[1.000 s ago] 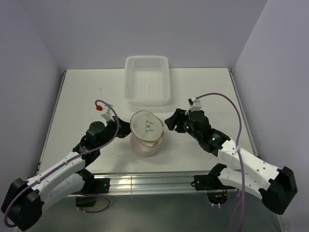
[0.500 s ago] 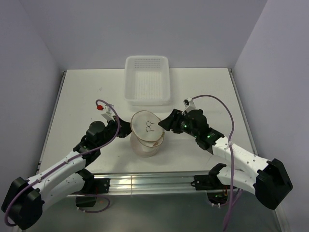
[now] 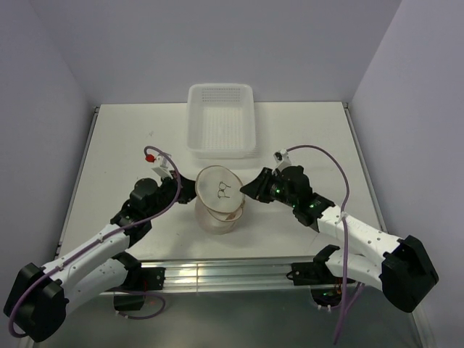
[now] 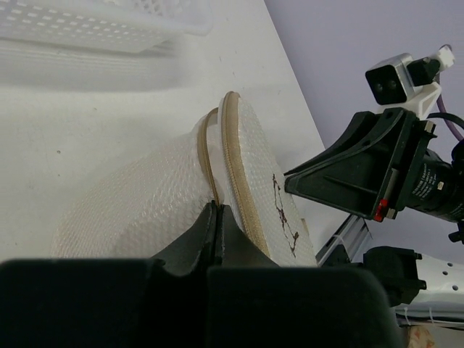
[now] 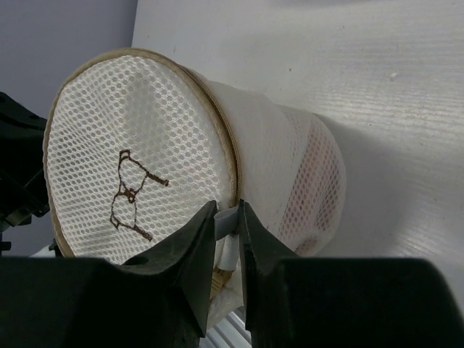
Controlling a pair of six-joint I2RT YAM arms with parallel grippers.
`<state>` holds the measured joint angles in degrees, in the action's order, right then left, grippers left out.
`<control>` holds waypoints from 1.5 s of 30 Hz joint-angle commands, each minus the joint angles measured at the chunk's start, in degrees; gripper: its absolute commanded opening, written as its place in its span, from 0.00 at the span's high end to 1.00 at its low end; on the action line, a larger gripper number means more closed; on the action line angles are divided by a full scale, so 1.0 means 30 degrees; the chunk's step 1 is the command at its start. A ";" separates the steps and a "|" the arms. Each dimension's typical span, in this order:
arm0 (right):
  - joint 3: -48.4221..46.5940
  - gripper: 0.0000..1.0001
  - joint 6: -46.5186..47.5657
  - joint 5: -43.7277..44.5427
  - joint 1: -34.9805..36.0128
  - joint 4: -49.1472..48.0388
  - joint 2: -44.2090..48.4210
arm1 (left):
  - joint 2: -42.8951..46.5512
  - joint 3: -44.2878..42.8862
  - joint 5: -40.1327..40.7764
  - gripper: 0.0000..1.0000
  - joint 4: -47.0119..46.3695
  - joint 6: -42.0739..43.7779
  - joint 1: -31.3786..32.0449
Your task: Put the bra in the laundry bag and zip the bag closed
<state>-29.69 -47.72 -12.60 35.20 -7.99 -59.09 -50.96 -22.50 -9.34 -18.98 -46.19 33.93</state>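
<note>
Pinching the laundry bag (image 5: 138, 123) from both sides: left gripper (image 4: 217, 212) jaws pressed together on its rim seam, right gripper (image 5: 228, 217) jaws nipping a small pale tab there. Beyond the right jaws, the bra (image 5: 272, 156) is only a whitish blur through mesh.

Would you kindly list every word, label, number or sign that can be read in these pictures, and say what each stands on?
Words or numbers: none can be read in any view.
Only sign: a brown bra-shaped outline drawing, no lettering, on the round lid of the laundry bag.
Basket: no marking shows.
</note>
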 commanded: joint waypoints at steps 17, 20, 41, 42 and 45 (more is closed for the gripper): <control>0.2748 1.00 -0.1990 0.1064 -0.0103 -0.2756 0.3435 | -0.2876 -0.3982 0.2673 0.91 -0.0266 0.0955 -0.1057; 0.3042 1.00 -0.2284 0.1299 -0.0103 -0.3138 0.3934 | -0.2877 -0.4423 0.2997 0.55 0.0613 0.1102 -0.1116; 0.2544 1.00 -0.3515 0.3408 -0.0103 -0.4427 0.2118 | -0.0206 -0.5654 0.7622 0.71 0.5073 -0.1357 1.1036; 0.2602 1.00 -0.3603 0.3496 -0.0103 -0.4514 0.2148 | -0.0675 -0.5625 0.8206 0.71 0.4053 -0.1679 1.1507; 0.2691 1.00 -0.3750 0.3468 -0.0103 -0.4662 0.2265 | -0.2898 -0.5217 0.8854 0.70 0.1857 -0.2642 1.2477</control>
<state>-20.56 -58.13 -3.81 35.20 -18.39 -52.86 -56.31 -39.29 12.43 -4.82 -49.69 69.65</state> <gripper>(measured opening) 0.009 0.300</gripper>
